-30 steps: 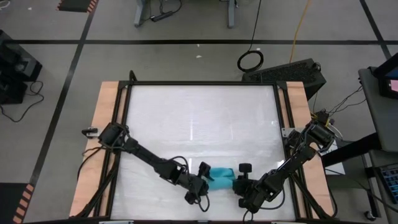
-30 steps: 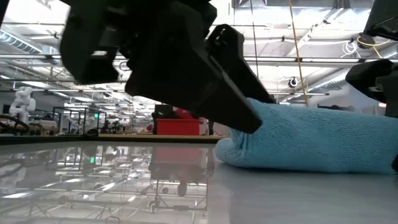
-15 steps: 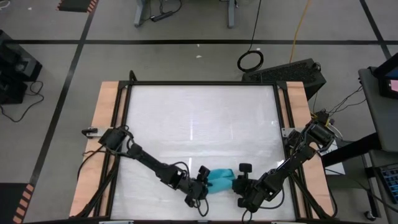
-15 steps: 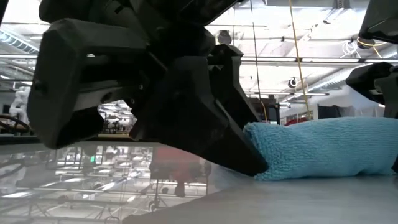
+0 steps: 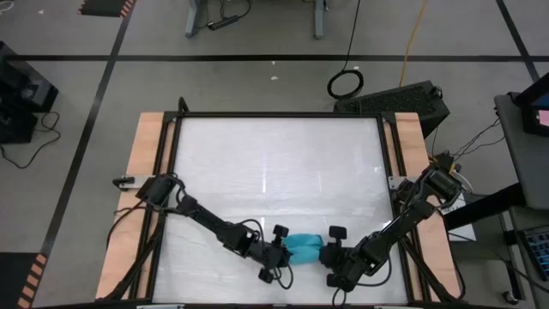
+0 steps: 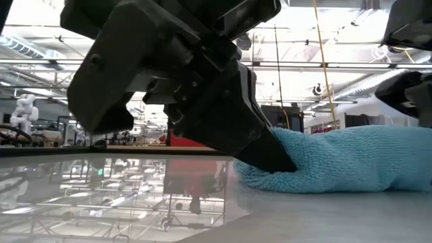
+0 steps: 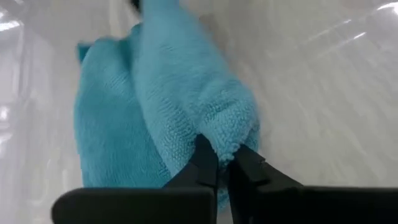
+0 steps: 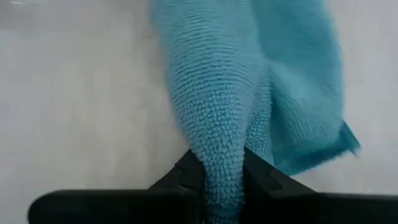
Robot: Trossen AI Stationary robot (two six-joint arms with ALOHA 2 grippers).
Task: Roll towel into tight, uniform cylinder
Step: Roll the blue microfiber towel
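Both arms reach low across the near part of the table, meeting at about 6 o'clock on the white tabletop. The left gripper comes in from 9 o'clock, its fingers pinched nearly together on a fold at one end of the towel. The right gripper comes in from 3 o'clock; its fingers clamp a bunched ridge of cloth at the other end.

The towel lies between the two grippers as a loosely rolled turquoise bundle, resting on the tabletop near its front edge. In the low view the left gripper's dark body fills the foreground, its tip touching the towel's end.

The glossy tabletop mirrors ceiling lights. Wooden side rails flank it. Beyond lies a grey floor with a coiled cable.
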